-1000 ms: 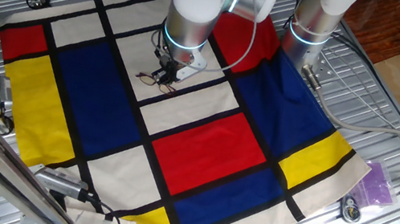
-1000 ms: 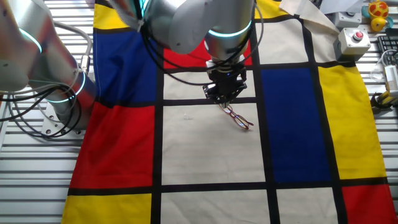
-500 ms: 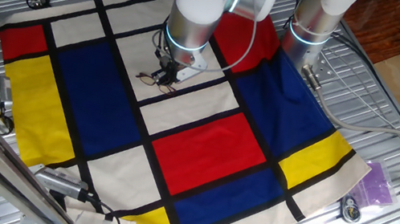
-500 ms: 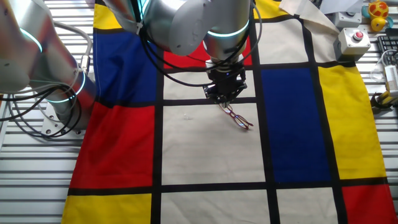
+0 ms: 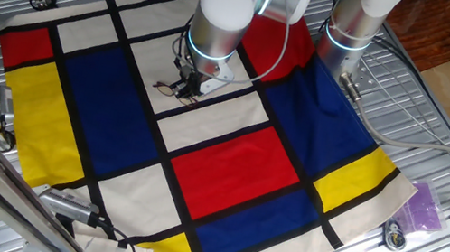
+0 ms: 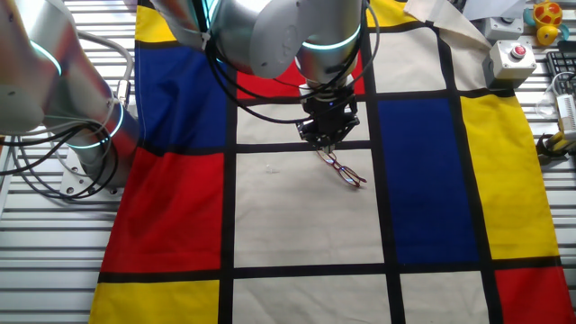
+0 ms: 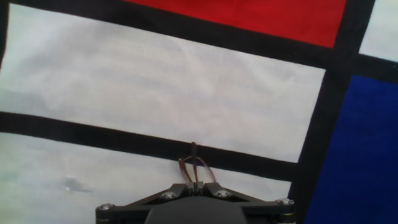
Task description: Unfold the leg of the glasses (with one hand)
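Note:
The glasses (image 6: 341, 168) are small, thin, dark reddish-brown wire spectacles on a white cloth square, just below a black stripe. They also show in both fixed views (image 5: 178, 89) under the hand. My gripper (image 6: 325, 141) stands right over their upper end, its fingers closed together. In the hand view thin reddish-brown wires of the glasses (image 7: 194, 165) rise out from between my gripper's (image 7: 195, 184) shut fingertips; one dark straight wire, the leg (image 7: 193, 151), points up toward the black stripe. The lenses are hidden under the hand in that view.
A chequered cloth (image 6: 423, 180) of red, blue, yellow and white squares covers the slatted metal table. The arm's base (image 6: 90, 153) and cables stand at the left. A red-button box (image 6: 509, 59) sits at the upper right. A purple bag (image 5: 422, 207) lies off the cloth.
The gripper has shifted slightly along the cloth with the glasses' end between its fingers; the glasses themselves look almost unmoved.

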Robot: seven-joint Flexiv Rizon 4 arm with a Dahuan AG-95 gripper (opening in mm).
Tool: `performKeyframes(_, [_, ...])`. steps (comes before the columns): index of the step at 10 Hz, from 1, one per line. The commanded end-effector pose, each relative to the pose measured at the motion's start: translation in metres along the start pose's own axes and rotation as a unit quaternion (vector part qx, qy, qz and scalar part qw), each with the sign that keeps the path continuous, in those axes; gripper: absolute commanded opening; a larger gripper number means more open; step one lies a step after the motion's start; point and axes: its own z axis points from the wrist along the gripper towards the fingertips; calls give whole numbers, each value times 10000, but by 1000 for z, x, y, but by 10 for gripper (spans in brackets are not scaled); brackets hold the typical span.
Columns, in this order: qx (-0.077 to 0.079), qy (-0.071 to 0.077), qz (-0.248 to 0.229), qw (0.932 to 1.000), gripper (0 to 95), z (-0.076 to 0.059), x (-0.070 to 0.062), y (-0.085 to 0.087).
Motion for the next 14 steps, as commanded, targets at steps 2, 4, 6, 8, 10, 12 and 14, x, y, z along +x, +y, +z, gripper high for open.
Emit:
performKeyframes(2, [24,13,-36,10000,0,-1,1,1])
performKeyframes(4, [40,14,-56,10000,0,1,1,1])
performKeyframes(6, [49,12,-59,10000,0,3,1,1])
performKeyframes(8, [67,25,-75,9999,0,4,1,1])
performKeyframes(10, [73,22,-84,9999,0,4,1,1])
performKeyframes(12, [63,23,-97,9999,0,4,1,1])
performKeyframes(14, [46,48,-137,9999,0,1,1,2])
